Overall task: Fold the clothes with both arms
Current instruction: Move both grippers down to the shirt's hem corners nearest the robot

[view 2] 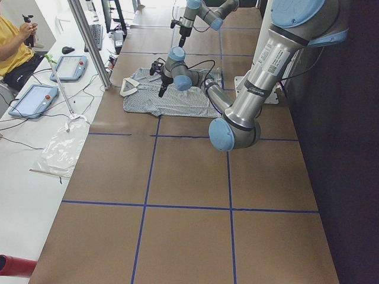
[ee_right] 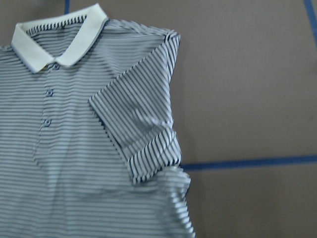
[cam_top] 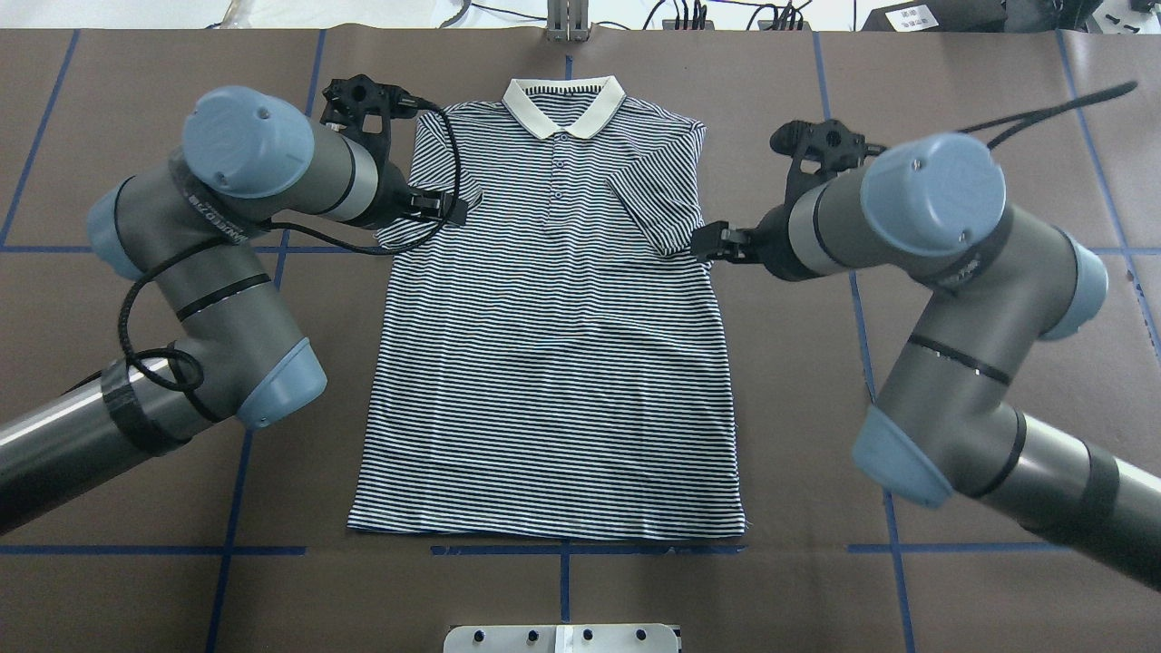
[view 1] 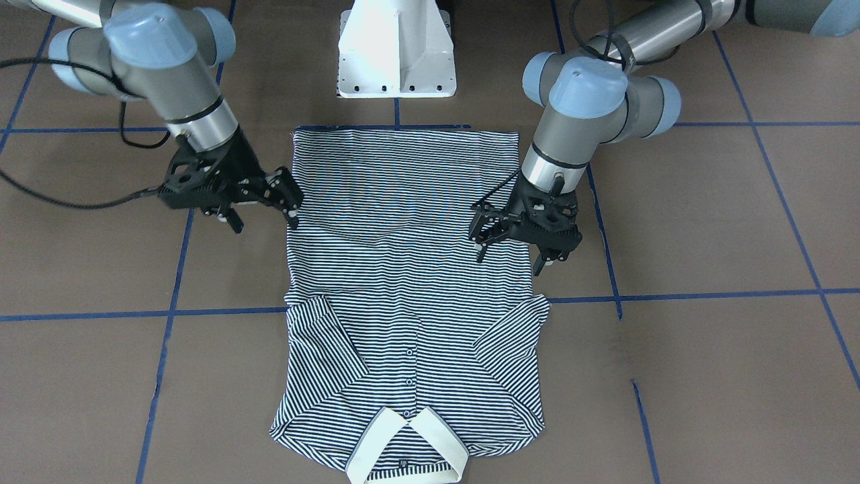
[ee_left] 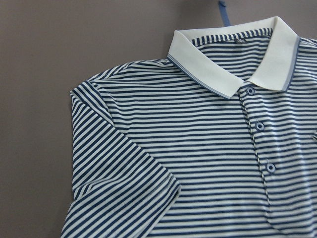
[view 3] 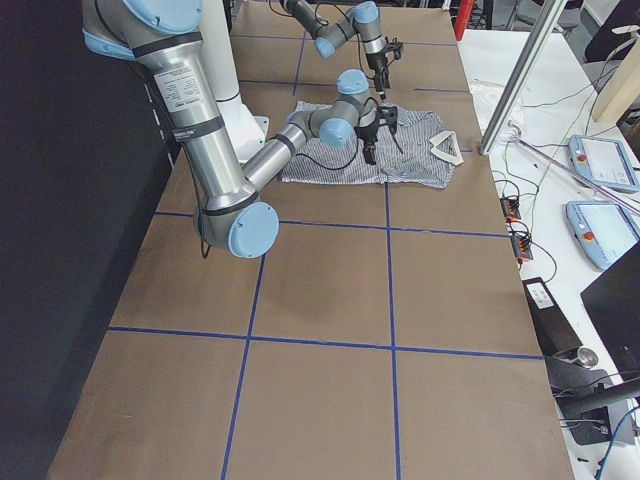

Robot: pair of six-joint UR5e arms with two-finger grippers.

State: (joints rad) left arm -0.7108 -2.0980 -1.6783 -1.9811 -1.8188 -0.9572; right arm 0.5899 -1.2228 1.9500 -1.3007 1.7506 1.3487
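Note:
The striped polo shirt (view 1: 403,269) lies flat and face up on the brown table, with its cream collar (cam_top: 562,104) at the far side from the robot. Both short sleeves are folded inward over the chest, as the left wrist view (ee_left: 124,193) and the right wrist view (ee_right: 138,129) show. My left gripper (cam_top: 449,207) hovers at the shirt's edge beside one folded sleeve, open and empty. At the opposite edge, by the other sleeve, my right gripper (cam_top: 709,243) is also open and holds nothing. Neither wrist view shows any fingers.
The white pedestal base (view 1: 396,54) stands just behind the shirt's hem. Blue tape lines (view 1: 168,312) cross the table. Beyond the far edge a side bench holds tablets (view 2: 32,97) and a plastic bag (view 2: 62,148), with a seated person (view 2: 15,47) there.

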